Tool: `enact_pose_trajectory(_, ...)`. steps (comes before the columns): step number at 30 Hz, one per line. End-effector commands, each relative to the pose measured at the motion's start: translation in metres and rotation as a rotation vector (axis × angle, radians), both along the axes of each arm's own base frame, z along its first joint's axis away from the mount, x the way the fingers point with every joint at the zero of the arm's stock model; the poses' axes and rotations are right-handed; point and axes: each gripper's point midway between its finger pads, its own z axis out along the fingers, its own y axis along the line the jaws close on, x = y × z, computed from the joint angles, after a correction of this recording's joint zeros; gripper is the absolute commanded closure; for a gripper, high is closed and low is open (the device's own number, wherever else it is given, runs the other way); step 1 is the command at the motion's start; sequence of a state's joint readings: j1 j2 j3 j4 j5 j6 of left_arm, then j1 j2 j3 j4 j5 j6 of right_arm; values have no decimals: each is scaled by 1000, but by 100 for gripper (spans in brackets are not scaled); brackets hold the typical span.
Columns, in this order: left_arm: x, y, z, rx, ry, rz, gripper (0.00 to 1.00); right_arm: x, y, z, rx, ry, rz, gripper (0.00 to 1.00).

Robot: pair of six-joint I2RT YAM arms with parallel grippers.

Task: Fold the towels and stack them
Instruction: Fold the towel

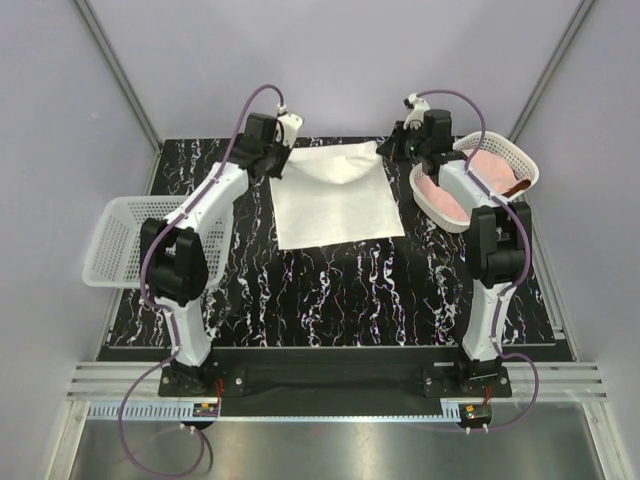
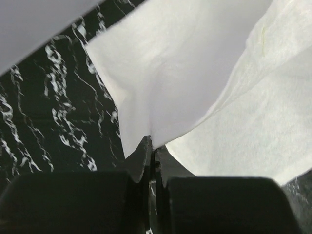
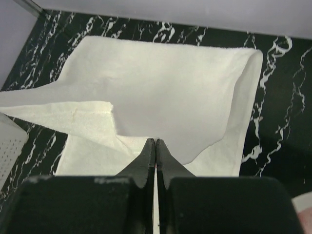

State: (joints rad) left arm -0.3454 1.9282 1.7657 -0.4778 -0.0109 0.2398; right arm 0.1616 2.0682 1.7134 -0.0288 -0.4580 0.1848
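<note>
A white towel [image 1: 335,205] lies spread on the black marbled table [image 1: 350,290] toward the back. Its far edge is raised off the surface and sags in the middle. My left gripper [image 1: 281,155] is shut on the far left corner; in the left wrist view the cloth [image 2: 185,73] rises from the pinched tips of that gripper [image 2: 151,142]. My right gripper [image 1: 392,150] is shut on the far right corner, and in the right wrist view the lifted layer [image 3: 161,83] hangs from its tips [image 3: 155,141]. A pale pink towel [image 1: 488,168] and a rust-brown towel [image 1: 517,186] lie in the right basket.
A white mesh basket [image 1: 440,215] with the two other towels stands at the table's right back, close under the right arm. A second white mesh basket [image 1: 115,240], with nothing in it, overhangs the left edge. Grey walls close in behind.
</note>
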Motion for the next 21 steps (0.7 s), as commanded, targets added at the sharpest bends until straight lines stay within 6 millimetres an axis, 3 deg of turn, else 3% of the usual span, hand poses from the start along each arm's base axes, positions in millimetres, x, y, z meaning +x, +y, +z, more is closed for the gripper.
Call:
enact_pose_trajectory(1, -23, -10, 24, -34, -59, -36, 100, -16, -4, 56, -9, -182, 27, 100)
enact_pose_trajectory(6, -63, -19, -24, -7, 29, -52, 100, -34, -11, 23, -21, -119, 8, 100)
enact_pose_trajectory(11, -88, -26, -60, 8, 125, -72, 97, -55, -20, -6, -62, -55, -9, 100)
enact_pose_trajectory(15, -103, -37, -73, 32, 161, -96, 79, -70, -22, -25, -67, -4, -12, 94)
enact_pose_trajectory(16, -106, -39, -73, 30, 171, -98, 78, -75, -23, -30, -69, 11, -14, 90)
enact_pose_trajectory(17, -112, -40, -73, 21, 187, -104, 72, -78, -24, -32, -68, 22, -23, 81)
enact_pose_trajectory(21, -128, -39, -68, 9, 210, -97, 52, -92, -34, -30, -69, 44, -81, 65)
